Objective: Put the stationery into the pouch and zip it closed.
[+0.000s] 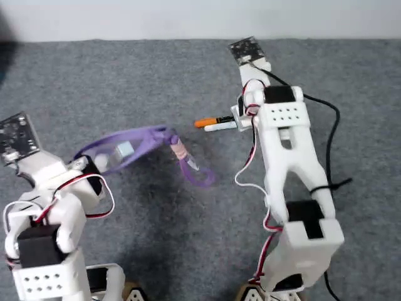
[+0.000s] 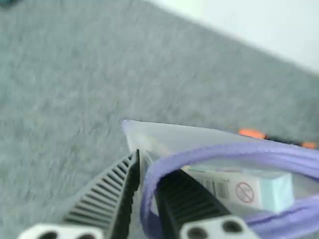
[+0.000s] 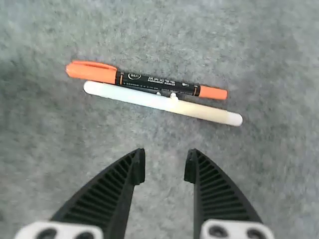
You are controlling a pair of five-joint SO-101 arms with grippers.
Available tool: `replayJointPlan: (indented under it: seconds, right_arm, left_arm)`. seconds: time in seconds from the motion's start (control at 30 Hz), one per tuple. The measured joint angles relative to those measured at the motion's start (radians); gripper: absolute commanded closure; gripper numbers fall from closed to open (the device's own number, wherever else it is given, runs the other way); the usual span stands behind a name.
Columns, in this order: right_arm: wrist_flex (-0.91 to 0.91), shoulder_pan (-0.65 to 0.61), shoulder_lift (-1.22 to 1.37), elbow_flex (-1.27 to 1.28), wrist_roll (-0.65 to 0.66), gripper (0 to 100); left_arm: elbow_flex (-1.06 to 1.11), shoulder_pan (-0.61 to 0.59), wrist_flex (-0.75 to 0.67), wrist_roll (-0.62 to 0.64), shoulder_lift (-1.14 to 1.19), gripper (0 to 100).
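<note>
The pouch [image 1: 128, 145], clear with a purple zip edge, lies left of the counter's [image 1: 188, 238] middle in the high view. It stretches from its corner at about 8 o'clock to its far end at about 2 o'clock. From that far end a pink tag [image 1: 180, 150] and a purple loop [image 1: 199, 177] trail off toward 5 o'clock. Inside the pouch sits a small pale blue box [image 2: 239, 186].

The left gripper [image 2: 144, 167] is closed narrowly on the pouch's 8 o'clock corner, with the purple edge pinched between its black ribbed fingers [image 2: 187, 199].

At about 2 o'clock from the pouch, and apart from it, a black marker with orange caps [image 3: 144, 79] and a white pen [image 3: 159, 102] lie on the grey counter, side by side and touching. The white pen is the nearer of the two to the right gripper [image 3: 163, 167]. That gripper hangs just short of them with its fingers moderately apart and nothing between them. In the high view it sits at the pens' 3 o'clock end.
</note>
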Motion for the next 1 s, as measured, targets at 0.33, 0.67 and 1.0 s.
replayJointPlan:
  seconds: [0.33, 0.67, 1.0]
  right_arm:
    - [0.0, -0.068, 0.235, -0.163, 0.195, 85.2]
    - [0.0, -0.121, 0.47, -0.382, 0.356, 69.2]
    - [0.044, -0.141, 0.505, -0.416, 0.48, 67.9]
  left_arm:
    - [0.04, -0.002, -0.012, 0.0, -0.025, 99]
    - [0.04, -0.003, -0.012, 0.0, -0.026, 99]
    - [0.04, -0.003, -0.012, 0.0, -0.026, 99]
